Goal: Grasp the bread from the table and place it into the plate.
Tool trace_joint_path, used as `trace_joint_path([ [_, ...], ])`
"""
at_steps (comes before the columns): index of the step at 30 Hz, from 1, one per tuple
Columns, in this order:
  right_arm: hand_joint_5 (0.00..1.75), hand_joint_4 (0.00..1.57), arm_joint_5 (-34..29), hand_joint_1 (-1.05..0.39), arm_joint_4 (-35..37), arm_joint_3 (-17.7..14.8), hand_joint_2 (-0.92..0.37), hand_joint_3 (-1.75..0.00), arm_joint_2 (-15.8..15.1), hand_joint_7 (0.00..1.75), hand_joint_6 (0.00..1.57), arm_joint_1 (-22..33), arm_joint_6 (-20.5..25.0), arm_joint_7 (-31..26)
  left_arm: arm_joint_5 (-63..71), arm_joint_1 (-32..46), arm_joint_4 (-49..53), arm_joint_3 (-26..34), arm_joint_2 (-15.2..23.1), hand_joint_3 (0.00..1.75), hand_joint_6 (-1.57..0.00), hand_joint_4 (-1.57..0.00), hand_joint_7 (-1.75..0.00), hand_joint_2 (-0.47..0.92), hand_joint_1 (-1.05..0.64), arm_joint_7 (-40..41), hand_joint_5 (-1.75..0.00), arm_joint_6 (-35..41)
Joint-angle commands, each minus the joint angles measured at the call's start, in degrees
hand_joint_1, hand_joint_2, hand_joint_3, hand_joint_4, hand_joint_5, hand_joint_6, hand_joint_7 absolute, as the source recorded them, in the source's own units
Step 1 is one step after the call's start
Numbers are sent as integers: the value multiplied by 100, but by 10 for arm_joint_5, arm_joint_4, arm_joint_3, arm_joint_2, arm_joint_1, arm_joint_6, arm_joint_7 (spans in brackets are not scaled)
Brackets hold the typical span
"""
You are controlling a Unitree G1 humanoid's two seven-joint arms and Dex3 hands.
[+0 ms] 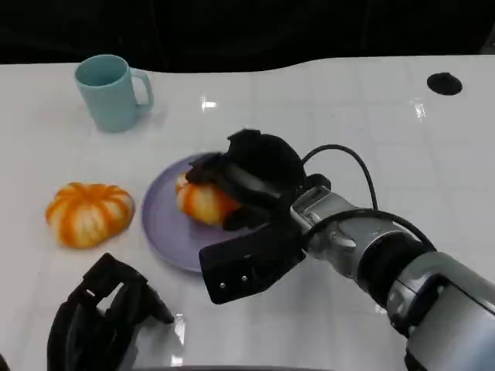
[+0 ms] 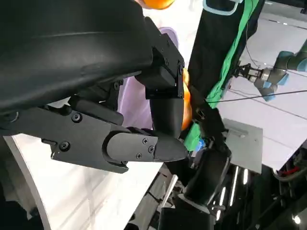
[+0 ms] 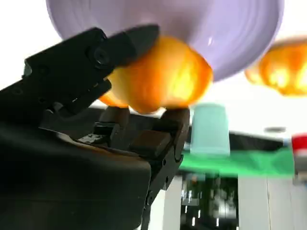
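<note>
My right hand (image 1: 244,174) crowding plate (image 1: 158,224) centre; second bread (image 1: 89,214) lying lower left, mug (image 1: 112,93) standing upper left; right half of table (image 1: 402,139) staying open.

Hidden and cut-off parts

Bread (image 1: 203,202) half covered under right hand (image 1: 251,182); plate (image 1: 158,220) rim hidden beneath same hand; left hand (image 1: 104,317) cropped at frame's lower edge.

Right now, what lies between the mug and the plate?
Nothing: in the head view, only bare white table separates the teal mug from the purple plate.
</note>
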Motion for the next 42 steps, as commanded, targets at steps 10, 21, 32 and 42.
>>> trace_joint_path([
  [10, 0, 11, 20, -83, -13, -11, -92, -46, -14, 0, 15, 3, -15, 64, 5, 7, -10, 0, 6, 25, -53, -62, -148, 92, -59, 6, -175, -1],
  [21, 2, 10, 57, -86, -68, -41, -92, -49, -60, 0, 13, 35, -75, 98, 2, 4, -6, 2, 6, 25, -53, -63, -147, 92, -57, 5, -175, 0],
  [32, 8, 22, 159, -80, -168, -120, -92, -46, -136, 4, 22, 127, -192, 167, 4, 3, -3, 2, 3, 24, -52, -62, -148, 92, -57, 6, -175, -3],
  [42, 22, 54, 371, -70, -231, -243, -92, -40, -166, 12, 47, 244, -279, 330, 4, -3, 3, 3, 1, 25, -52, -63, -151, 92, -57, 6, -175, -9],
])
